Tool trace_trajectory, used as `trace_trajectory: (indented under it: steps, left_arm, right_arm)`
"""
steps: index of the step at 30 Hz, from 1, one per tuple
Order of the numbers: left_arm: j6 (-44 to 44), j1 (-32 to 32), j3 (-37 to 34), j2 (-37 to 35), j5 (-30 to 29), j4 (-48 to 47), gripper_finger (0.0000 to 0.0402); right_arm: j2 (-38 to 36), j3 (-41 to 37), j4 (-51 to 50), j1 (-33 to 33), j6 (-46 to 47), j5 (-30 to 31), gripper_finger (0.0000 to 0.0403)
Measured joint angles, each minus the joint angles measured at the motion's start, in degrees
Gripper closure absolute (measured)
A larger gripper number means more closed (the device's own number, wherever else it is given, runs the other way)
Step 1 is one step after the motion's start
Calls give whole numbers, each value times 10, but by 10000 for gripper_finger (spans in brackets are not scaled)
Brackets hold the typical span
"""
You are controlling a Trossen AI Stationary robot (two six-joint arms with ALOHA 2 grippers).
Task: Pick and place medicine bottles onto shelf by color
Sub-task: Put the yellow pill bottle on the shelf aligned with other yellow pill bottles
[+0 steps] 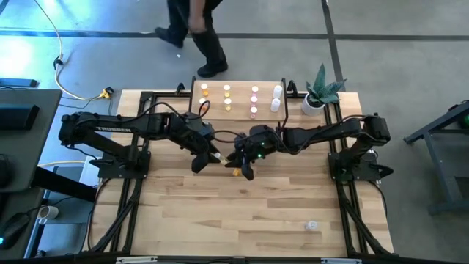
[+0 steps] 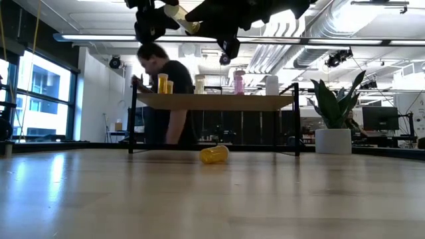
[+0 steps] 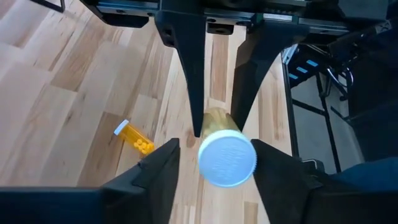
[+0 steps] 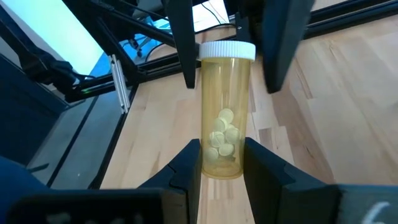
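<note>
holding a yellowish pill bottle [image 4: 224, 112] in mid-air above the desk [image 1: 256, 213], my right gripper [image 4: 221, 155] clenches its base while my left gripper [image 3: 214, 162] closes around its white cap [image 3: 227, 158]. it looks light, rigid, slick; best taken on the body.

Illumination came from ceiling strip lights [image 2: 199, 40] and windows [image 2: 36, 93]. In the low view both grippers appeared as backlit silhouettes. The tabletop [image 2: 212, 199] carried a soft sheen. The nearest tabletop was out of focus. The person [image 1: 194, 33] was motion-blurred.
</note>
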Motion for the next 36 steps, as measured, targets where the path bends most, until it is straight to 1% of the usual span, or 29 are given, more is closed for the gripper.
trace_trajectory:
  steps: [6,11,27,30,36]
  left_arm:
    - [16,0,0,0,0,1,264]
    - [21,0,0,0,0,1,285]
    - [31,0,0,0,0,1,287]
    - [32,0,0,0,0,0,287]
    - [35,2,0,0,0,-14,287]
  right_arm:
    - [0,0,0,-1,4,0,319]
    - [0,0,0,-1,10,0,319]
    - [0,0,-1,0,16,2,317]
    - [0,0,-2,0,17,3,298]
    - [0,0,-23,-2,52,25,237]
